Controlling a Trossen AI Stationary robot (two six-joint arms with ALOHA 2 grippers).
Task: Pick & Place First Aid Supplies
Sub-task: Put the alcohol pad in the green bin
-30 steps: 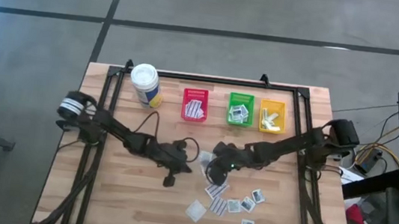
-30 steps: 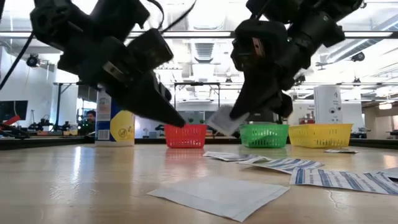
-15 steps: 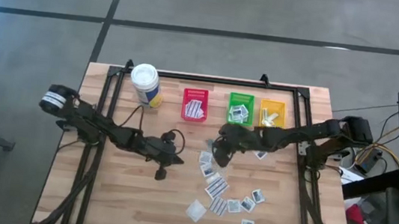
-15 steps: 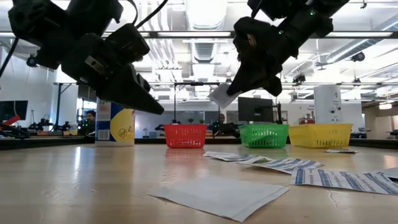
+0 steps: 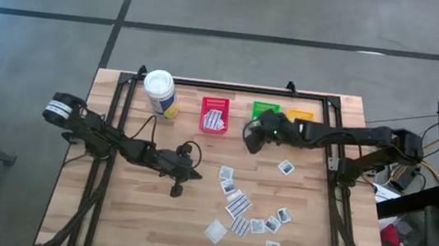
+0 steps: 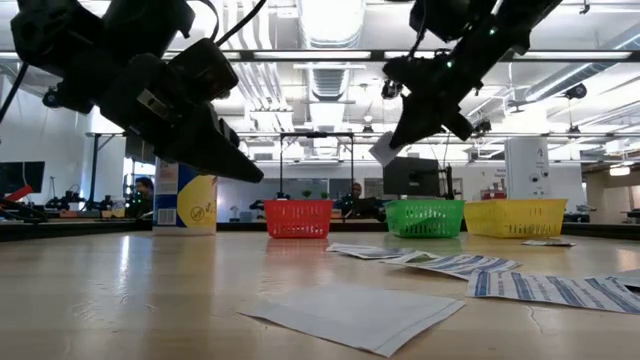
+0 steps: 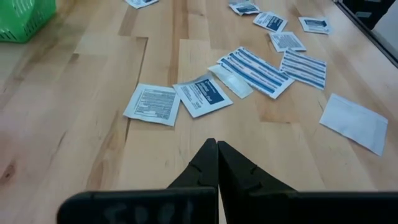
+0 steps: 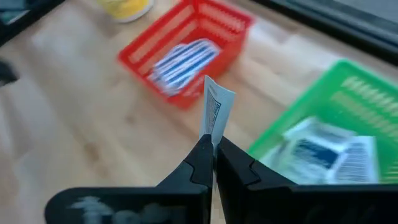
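Several first aid supplies, small white packets [image 5: 236,206], lie flat on the wooden table [image 5: 134,221] right of centre; they also show in the left wrist view [image 7: 202,96]. My right gripper [image 5: 249,140] hangs high near the green bin [image 5: 266,108], shut on one white packet [image 8: 214,111]. In its wrist view the fingertips are over the gap between the red bin [image 8: 186,53] and the green bin [image 8: 323,124]. My left gripper [image 5: 195,172] is shut on nothing, above the table left of the packets [image 7: 217,147]. My right gripper pinches one edge of the packet [image 8: 211,135] between its two fingertips. The fingers slant down from the table's right side. The packet sticks out beyond the tips, edge-on to the wrist camera, tilted and lifted well clear of the table [image 6: 384,149].
Along the far edge stand a white canister with a yellow label [image 5: 159,91], the red bin [image 5: 214,114] holding striped packets, the green bin, and a yellow bin [image 5: 302,114]. A black frame borders the table. Bare wood lies at the near left.
My right gripper has risen and swung toward the far edge, from over the scattered packets to beside the green bin, carrying the packet higher. My left gripper drew back toward the table's left edge, then kept still.
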